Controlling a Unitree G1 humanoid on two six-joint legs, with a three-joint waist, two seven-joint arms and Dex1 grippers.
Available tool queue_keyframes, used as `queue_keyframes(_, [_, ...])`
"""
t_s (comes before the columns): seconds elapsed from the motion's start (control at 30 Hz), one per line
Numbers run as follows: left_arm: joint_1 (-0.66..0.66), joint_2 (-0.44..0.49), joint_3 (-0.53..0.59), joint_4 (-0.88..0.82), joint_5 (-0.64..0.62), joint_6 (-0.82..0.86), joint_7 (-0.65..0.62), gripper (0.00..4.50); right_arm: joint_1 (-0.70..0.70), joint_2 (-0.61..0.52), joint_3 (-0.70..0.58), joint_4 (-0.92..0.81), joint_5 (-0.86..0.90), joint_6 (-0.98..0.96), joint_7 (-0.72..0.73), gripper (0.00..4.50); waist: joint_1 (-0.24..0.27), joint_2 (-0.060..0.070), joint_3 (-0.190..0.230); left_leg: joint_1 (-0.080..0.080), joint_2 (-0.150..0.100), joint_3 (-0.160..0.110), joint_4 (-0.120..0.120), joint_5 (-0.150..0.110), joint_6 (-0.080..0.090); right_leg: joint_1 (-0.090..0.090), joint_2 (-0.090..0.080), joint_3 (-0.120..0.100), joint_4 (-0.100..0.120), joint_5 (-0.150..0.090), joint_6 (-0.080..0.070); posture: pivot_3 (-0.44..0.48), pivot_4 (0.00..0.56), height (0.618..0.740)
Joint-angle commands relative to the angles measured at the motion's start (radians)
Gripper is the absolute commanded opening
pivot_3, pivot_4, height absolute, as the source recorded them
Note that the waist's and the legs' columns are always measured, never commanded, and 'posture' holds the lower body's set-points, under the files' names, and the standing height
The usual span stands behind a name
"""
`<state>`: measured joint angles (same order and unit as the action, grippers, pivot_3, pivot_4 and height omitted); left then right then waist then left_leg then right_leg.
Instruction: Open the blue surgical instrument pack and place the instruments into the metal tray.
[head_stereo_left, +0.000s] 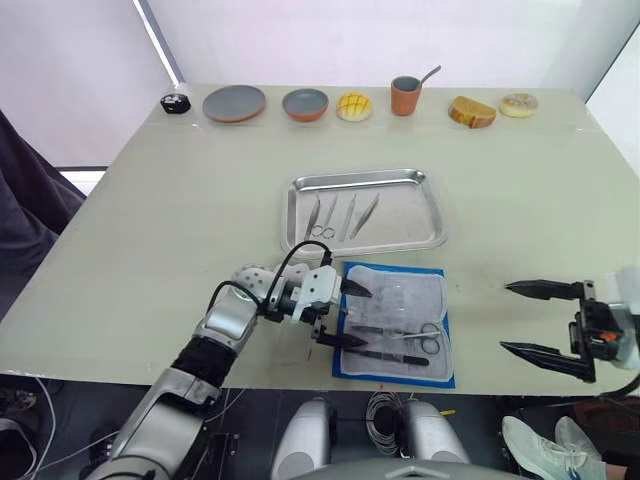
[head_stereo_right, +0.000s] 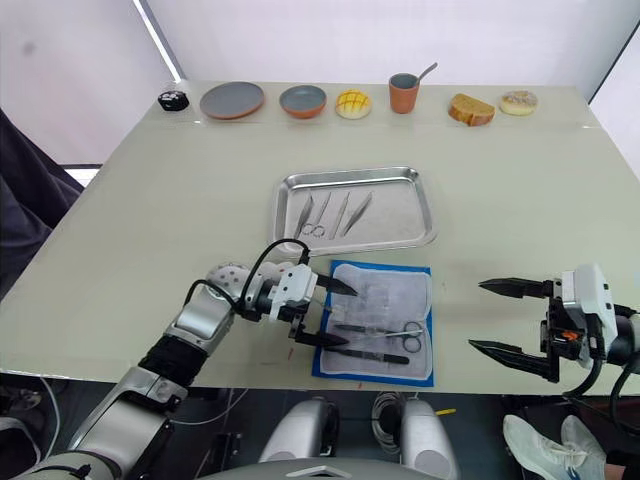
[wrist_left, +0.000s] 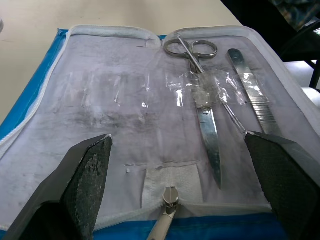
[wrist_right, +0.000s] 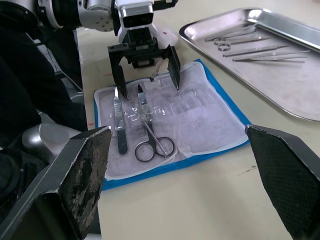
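Your left pincer gapes wide, straddling the pack's left edge. The scissors lie lengthwise straight ahead. Your right pincer waits wide too, well apart.

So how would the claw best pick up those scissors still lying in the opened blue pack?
Probably by the shank just below the ring handles of the scissors, coming straight down from above. They lie flat on the blue pack under a clear strap across the blades, so lifting the handle end and sliding out looks easiest for the open right claw.
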<state>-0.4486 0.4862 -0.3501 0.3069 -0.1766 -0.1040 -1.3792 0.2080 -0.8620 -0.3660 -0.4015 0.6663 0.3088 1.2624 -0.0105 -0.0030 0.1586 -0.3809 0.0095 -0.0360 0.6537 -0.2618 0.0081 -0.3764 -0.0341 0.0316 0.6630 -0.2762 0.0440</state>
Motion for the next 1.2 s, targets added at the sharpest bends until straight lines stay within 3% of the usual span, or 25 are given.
queue_keyframes(0.03, [0.025,0.006,-0.021,0.062,0.049,0.019,0.014,4.47,-0.033,0.026,0.091,-0.078,-0.055,0.013,-0.089,4.5,-0.001,0.0,-0.001,0.0,0.0,0.0,0.0,0.0,0.0,0.0,0.0,0.0,0.0,0.0,0.0,0.0,0.15,0.74])
queue_keyframes(0.3, [0.044,0.012,-0.02,0.009,0.038,0.033,0.017,4.47,-0.192,0.081,0.338,-0.067,-0.275,0.051,-0.279,4.5,-0.002,0.0,-0.002,0.0,0.0,0.0,0.0,0.0,0.0,0.0,0.0,0.0,0.0,0.0,0.0,0.0,0.15,0.74])
queue_keyframes(0.33, [0.045,0.012,-0.02,0.006,0.038,0.033,0.017,4.5,-0.219,0.085,0.358,-0.059,-0.27,0.076,-0.281,3.93,-0.002,0.0,-0.002,0.0,0.0,0.0,0.0,0.0,0.0,0.0,0.001,0.0,0.0,0.0,0.0,0.0,0.15,0.74])
queue_keyframes(0.4, [0.047,0.014,-0.018,0.005,0.039,0.032,0.017,4.5,-0.266,0.089,0.395,-0.041,-0.286,0.081,-0.278,3.21,-0.002,0.0,-0.002,0.0,0.0,0.0,0.0,0.0,0.0,0.0,0.001,0.0,0.0,0.0,0.0,0.0,0.15,0.74])
queue_keyframes(0.53, [0.047,0.013,-0.017,0.008,0.041,0.03,0.02,4.5,-0.321,0.077,0.454,-0.003,-0.357,0.047,-0.276,1.12,-0.002,0.0,-0.002,0.0,0.0,-0.001,0.0,0.0,0.0,0.0,0.001,0.0,0.0,0.0,0.0,0.0,0.15,0.74])
queue_keyframes(0.8, [0.043,0.019,-0.009,0.019,0.039,0.027,0.02,4.5,-0.372,0.03,0.526,0.053,-0.417,-0.045,-0.162,1.12,-0.002,0.0,-0.002,0.0,0.0,-0.001,0.0,0.0,0.0,0.0,0.001,0.0,0.0,0.0,0.0,0.0,0.15,0.74])
queue_keyframes(1.2, [0.053,0.024,-0.006,0.014,0.041,0.032,0.028,4.5,-0.417,0.037,0.595,0.078,-0.483,-0.073,-0.124,1.12,-0.002,0.0,-0.002,0.0,0.0,-0.001,0.0,0.0,0.0,0.0,0.001,-0.001,0.0,0.0,0.0,0.0,0.15,0.74])
